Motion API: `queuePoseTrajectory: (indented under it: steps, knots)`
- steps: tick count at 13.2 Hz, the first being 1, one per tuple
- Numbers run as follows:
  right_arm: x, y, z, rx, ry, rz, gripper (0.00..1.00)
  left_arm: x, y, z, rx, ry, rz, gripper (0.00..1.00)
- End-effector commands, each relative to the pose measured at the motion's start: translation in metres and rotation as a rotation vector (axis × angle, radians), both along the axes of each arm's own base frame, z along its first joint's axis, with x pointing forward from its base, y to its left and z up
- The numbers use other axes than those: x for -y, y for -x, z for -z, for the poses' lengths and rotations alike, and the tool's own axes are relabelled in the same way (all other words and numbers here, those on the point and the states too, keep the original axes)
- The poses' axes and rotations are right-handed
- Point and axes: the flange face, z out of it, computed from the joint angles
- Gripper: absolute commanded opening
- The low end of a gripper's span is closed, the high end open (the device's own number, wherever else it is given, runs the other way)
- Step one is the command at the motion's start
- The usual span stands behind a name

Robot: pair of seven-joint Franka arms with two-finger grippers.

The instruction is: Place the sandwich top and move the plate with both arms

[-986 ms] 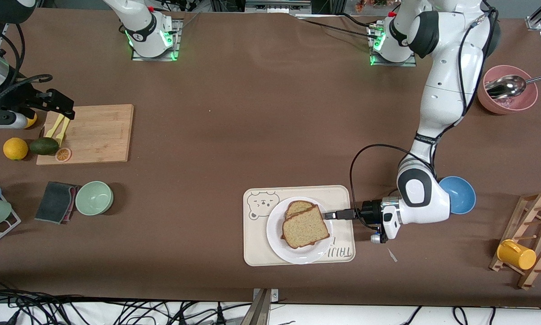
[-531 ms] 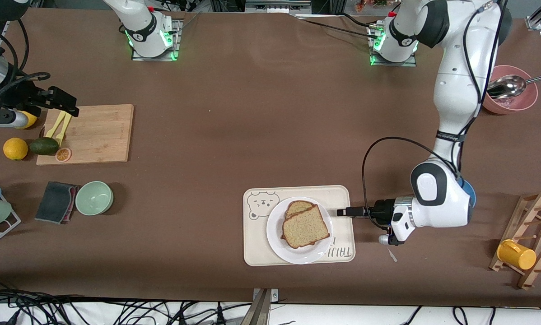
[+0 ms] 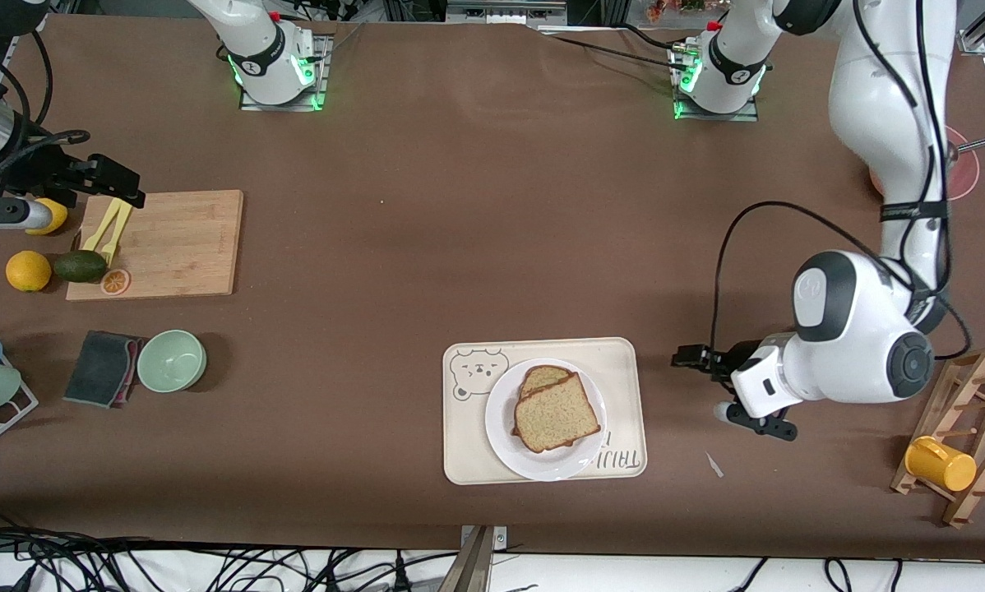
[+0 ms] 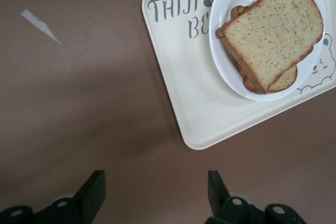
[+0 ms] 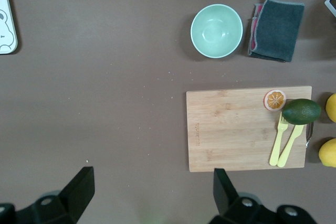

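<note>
We are listing the speckled brown bread slice sandwich top (image 3: 557,415) lying on the round white plate (image 3: 501,427), the black left gripper (image 3: 680,358) hovering spread beside the cream tray (image 3: 460,460), and the black right gripper (image 3: 122,187) waiting spread over the wooden cutting board (image 3: 180,247).

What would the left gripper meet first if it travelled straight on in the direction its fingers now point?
Either the bare brown table or the cream tray off to one side; which one can't be told, as the exact tilt of the open left gripper and its height above the table are unclear.
</note>
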Motion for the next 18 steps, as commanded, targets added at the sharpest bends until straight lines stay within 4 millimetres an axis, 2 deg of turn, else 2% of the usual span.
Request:
queuePoseTrajectory:
  steps: [1,6,7,8,10,13,14,15,18]
  knots:
    - [-0.001,0.002,-0.007,0.009,-0.003,-0.003,1.0,-0.005,0.019,-0.06,0.007,-0.146,0.026,0.86]
    - [0.004,-0.005,-0.006,0.033,0.026,-0.011,1.0,-0.009,0.059,-0.149,-0.042,-0.203,-0.025,0.85]
    - [0.008,-0.006,-0.005,0.033,0.017,-0.004,1.0,-0.009,0.069,-0.172,-0.014,-0.226,-0.019,0.95]
    - [0.008,-0.008,-0.006,0.034,0.016,0.015,1.0,-0.007,0.085,-0.193,0.009,-0.243,-0.001,1.0]
    - [0.004,-0.01,-0.017,0.059,0.028,0.002,1.0,-0.02,0.119,-0.219,0.028,-0.233,-0.033,1.0]
    - [0.001,-0.01,-0.018,0.061,0.047,-0.01,1.0,-0.058,0.159,-0.23,0.107,-0.222,-0.092,1.0]
    - [0.001,-0.01,-0.019,0.063,0.045,-0.009,1.0,-0.05,0.177,-0.23,0.099,-0.225,-0.094,1.0]
    - [0.0,-0.01,-0.019,0.063,0.038,-0.004,1.0,-0.05,0.188,-0.235,0.115,-0.229,-0.125,1.0]
    - [0.001,-0.01,-0.018,0.061,0.033,0.032,1.0,-0.052,0.19,-0.24,0.128,-0.245,-0.16,1.0]
